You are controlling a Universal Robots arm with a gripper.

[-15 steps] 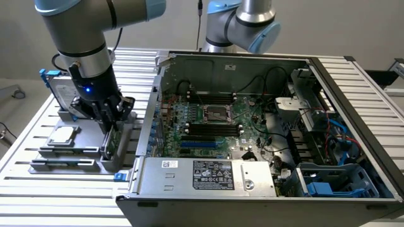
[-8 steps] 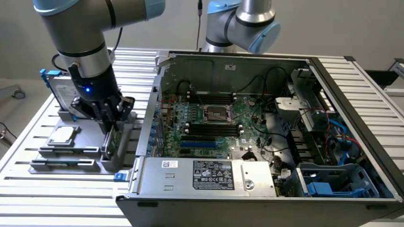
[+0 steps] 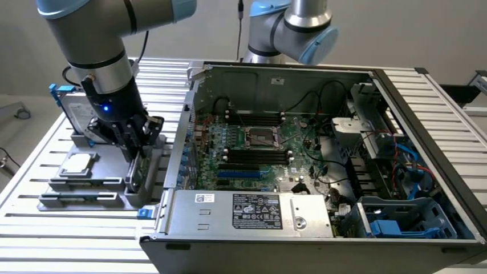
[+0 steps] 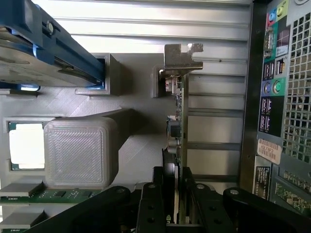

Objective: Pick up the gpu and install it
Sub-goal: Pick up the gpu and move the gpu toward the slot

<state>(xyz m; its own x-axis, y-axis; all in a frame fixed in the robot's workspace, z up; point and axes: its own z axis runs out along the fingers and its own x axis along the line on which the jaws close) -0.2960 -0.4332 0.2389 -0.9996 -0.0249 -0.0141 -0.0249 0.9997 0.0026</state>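
Start at the exterior view's left end of the grey holder (image 3: 84, 184) (image 4: 136, 145), which sits on the slatted table (image 3: 45, 228). At that end you have the silver hard drive (image 3: 74, 114) (image 4: 19, 63), standing on edge in its blue frame at the holder's rear corner. Nearer the holder's front, the small square processor chip (image 3: 76, 164) (image 4: 24, 145) lies flat in its recess.

Move to the holder's other end, towards the exterior view's right. There you find the gpu (image 3: 137, 174) (image 4: 181, 111), standing on its long edge in the slot along that side of the holder. It is a thin rectangular card. In the wrist view you look along its edge, with a green board on one face and a dark rounded cover on the other. A bent silver metal bracket (image 4: 182, 56) caps its far end, against the holder's upright post.

The gripper (image 3: 139, 149) (image 4: 175, 175) is down over the gpu. Its jaws are drawn in narrow, with one black finger against each face, so you are clamped on the card, which is seated in the holder's slot.

Just beyond the holder, towards the exterior view's right, lies the open computer case (image 3: 304, 251) (image 4: 286, 121), motherboard exposed. Its port panel faces the holder.
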